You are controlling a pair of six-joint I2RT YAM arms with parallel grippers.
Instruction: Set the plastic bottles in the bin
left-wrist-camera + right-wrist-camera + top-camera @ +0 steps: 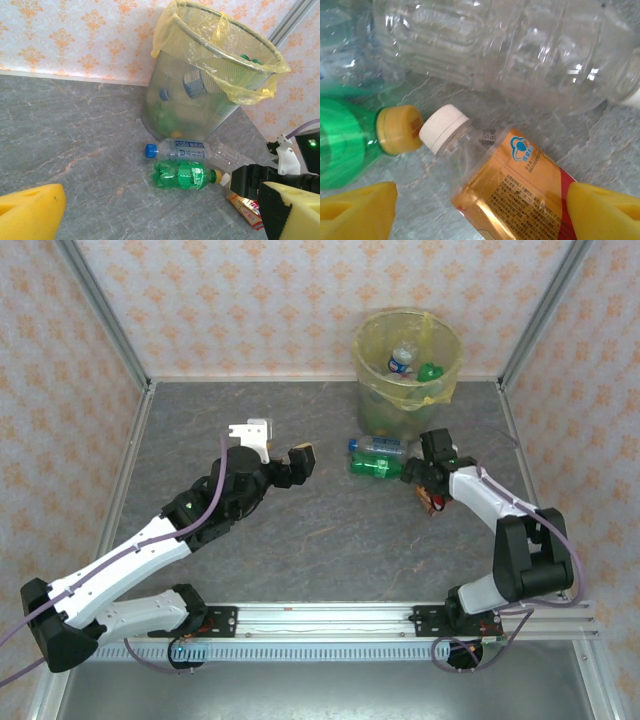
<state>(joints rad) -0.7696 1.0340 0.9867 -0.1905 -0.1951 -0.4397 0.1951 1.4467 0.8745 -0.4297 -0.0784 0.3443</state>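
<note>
Grey, stone-patterned desk (300,540) stretched broad between the two arms, hemmed on three sides by patterned walls (250,300). At left, the left end effector (277,447) hung over the desk with its yellow-padded fingers spread wide, holding nothing, well apart from the bottles. Further right, just in front of the bin (372,380), which stood by the far wall with several bottles inside, two bottles lay side by side, long axes running left to right. One was a clear bottle (380,447), blue cap pointing left; the other a green bottle (375,467), yellow cap pointing right. At right, the right end effector (430,492) sat low at the desk, fingers spread, straddling an orange-labelled bottle (520,185). That bottle's white cap pointed at the green bottle's cap, close beside it.
</note>
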